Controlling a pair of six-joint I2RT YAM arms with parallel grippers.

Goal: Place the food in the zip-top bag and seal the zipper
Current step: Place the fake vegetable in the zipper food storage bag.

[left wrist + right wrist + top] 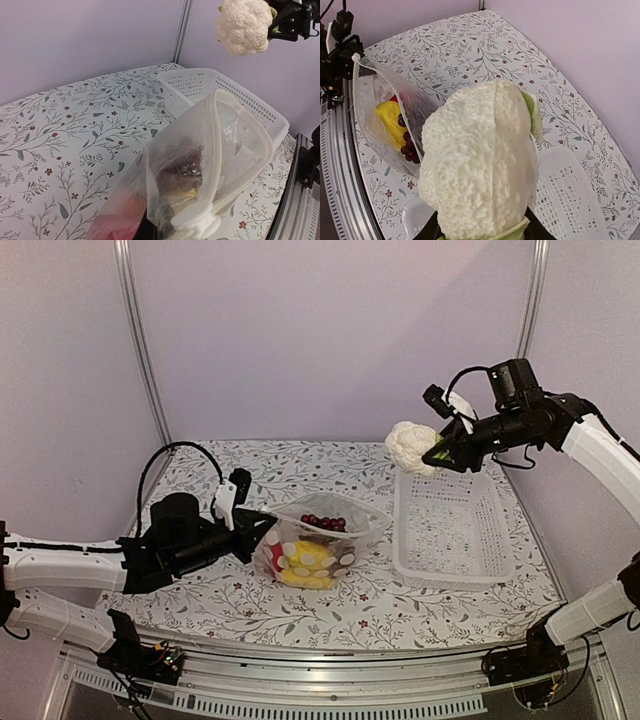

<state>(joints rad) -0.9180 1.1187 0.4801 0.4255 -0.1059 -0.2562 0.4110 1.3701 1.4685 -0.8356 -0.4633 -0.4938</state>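
Observation:
The clear zip-top bag (315,540) stands open on the table, with yellow pieces (303,562), a dark grape bunch (324,522) and something red inside. My left gripper (258,530) is shut on the bag's left mouth edge and holds it up. The bag's rim (215,150) shows in the left wrist view. My right gripper (440,452) is shut on the white cauliflower (410,446) and holds it high above the far left corner of the basket, to the right of the bag. The cauliflower (480,165) hides the right fingers in the right wrist view. It also shows in the left wrist view (243,26).
A white slotted basket (452,525) sits to the right of the bag, with nothing in it. The flowered tablecloth (300,465) covers the table. Walls stand at the back and sides. A metal rail (330,665) runs along the near edge.

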